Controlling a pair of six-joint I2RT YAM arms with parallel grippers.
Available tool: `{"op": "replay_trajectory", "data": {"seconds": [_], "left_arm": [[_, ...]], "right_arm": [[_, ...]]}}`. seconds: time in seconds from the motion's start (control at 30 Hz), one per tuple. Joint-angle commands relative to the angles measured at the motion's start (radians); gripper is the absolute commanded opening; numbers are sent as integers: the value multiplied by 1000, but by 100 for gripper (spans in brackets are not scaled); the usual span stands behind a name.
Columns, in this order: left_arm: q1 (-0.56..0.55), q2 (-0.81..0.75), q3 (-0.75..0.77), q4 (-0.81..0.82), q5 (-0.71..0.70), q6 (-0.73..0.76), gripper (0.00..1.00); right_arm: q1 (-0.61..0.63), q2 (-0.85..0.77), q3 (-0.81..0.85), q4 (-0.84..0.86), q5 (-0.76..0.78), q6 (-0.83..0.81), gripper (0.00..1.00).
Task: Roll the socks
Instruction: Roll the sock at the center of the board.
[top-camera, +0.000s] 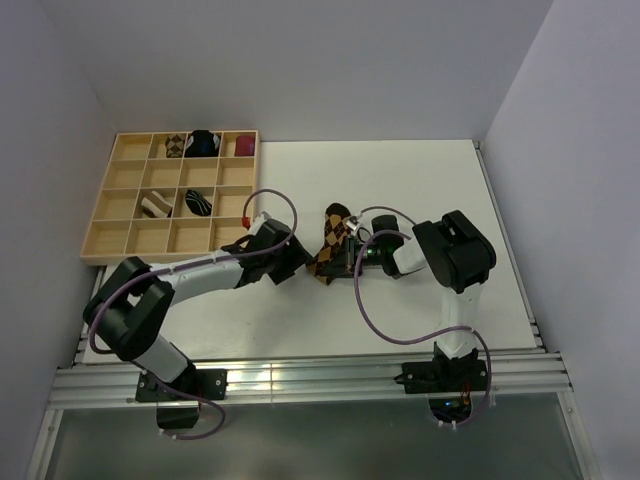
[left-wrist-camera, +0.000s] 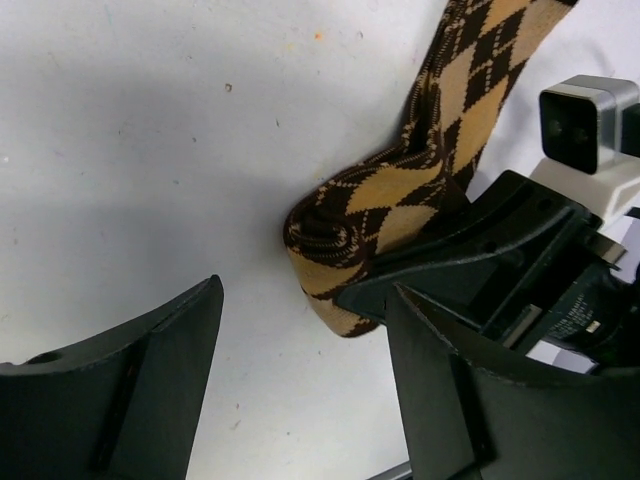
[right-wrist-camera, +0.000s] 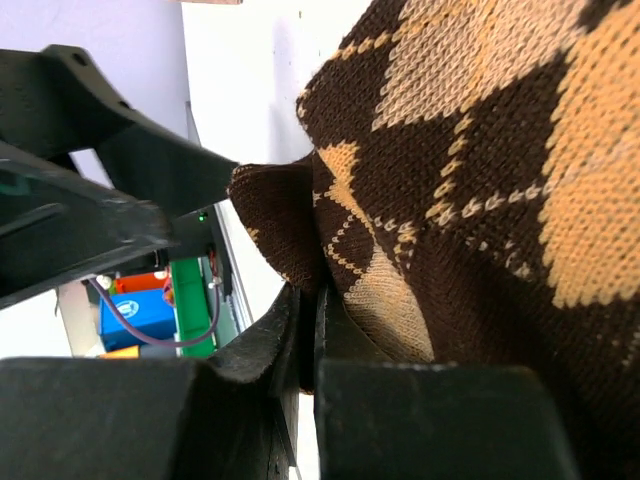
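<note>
Argyle sock (top-camera: 332, 238) mid-table, just past both wrists; near end coiled into a small loose roll, the rest flat and running away from the arms. Right gripper (right-wrist-camera: 315, 330) clamped on the roll's side, fabric pinched tight. Left gripper (left-wrist-camera: 305, 300) jaws apart, nothing between them, roll just beyond its fingertips. Risk, as I judge it: one pinch alone holds the coil, so it may spring open; a tug from the right arm could drag it unrolled; grippers sit close enough to knock together. Far left, wooden tray (top-camera: 130, 236) with two striped socks (top-camera: 155, 205) bundled in its compartments
</note>
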Motion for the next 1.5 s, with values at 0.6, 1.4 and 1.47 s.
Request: {"op": "replay_trajectory", "data": {"seconds": [0.6, 1.4, 1.47], "left_arm": [[-14, 234, 83, 35, 8, 23, 47], [-30, 328, 462, -559, -107, 237, 0], [-30, 349, 481, -576, -95, 243, 0]], "right_arm": [[-9, 62, 17, -107, 38, -18, 0], [390, -670, -151, -301, 1059, -557, 52], [471, -675, -170, -270, 1118, -598, 54]]}}
